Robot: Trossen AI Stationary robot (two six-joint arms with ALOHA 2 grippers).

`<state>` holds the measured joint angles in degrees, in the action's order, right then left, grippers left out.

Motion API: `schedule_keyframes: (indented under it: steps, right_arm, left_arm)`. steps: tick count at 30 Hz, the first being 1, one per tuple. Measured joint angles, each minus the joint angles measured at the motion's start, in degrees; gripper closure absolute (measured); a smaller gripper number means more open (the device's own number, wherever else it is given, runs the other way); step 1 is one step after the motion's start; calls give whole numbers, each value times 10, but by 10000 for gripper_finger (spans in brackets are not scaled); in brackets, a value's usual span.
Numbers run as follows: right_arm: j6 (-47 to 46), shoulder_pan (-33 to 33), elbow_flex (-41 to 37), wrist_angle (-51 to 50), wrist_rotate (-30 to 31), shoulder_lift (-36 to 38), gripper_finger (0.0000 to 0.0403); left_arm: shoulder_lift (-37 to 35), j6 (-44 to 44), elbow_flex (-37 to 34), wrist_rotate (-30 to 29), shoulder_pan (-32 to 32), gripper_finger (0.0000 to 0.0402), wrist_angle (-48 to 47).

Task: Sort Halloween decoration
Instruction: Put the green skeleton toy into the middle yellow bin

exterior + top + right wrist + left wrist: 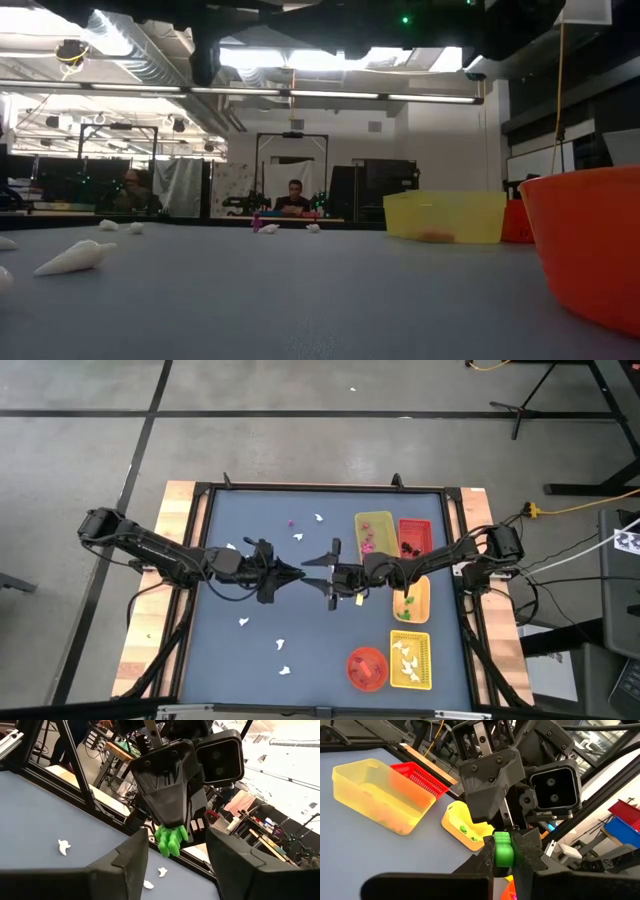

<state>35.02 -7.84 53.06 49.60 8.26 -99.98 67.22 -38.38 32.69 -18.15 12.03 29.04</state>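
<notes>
Up close in your left wrist view, the left gripper point(502, 857) is pinched tight on a green piece point(503, 851), with the yellow tray point(375, 795) and red tray point(422, 779) beyond. Your right wrist view shows the right gripper point(176, 862) about half open, that green piece point(170, 839) sitting between its fingers point(125, 857), not gripped by them. From above, you've got both meeting mid-table, white ghosts point(282, 644) scattered on the left.

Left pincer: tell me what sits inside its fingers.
The left pincer is shut on a green decoration piece; the right wrist view shows it poking out like a small hand. The part between the fingers is covered.
</notes>
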Motion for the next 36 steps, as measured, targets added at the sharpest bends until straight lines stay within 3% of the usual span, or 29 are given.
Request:
schedule_keyframes:
  steps: [9,15,26,36]
  right_arm:
    - [0,0,0,-1,-5,0,296]
    - [0,0,-1,-1,-5,0,329]
    - [0,0,-1,-1,-4,0,336]
    - [0,0,-1,-7,1,0,337]
  left_arm:
    - [0,0,0,-3,0,382,0]
    - [0,0,0,-3,0,382,0]
    - [0,-1,0,-4,0,354,0]
    - [0,-1,0,-7,0,275,-9]
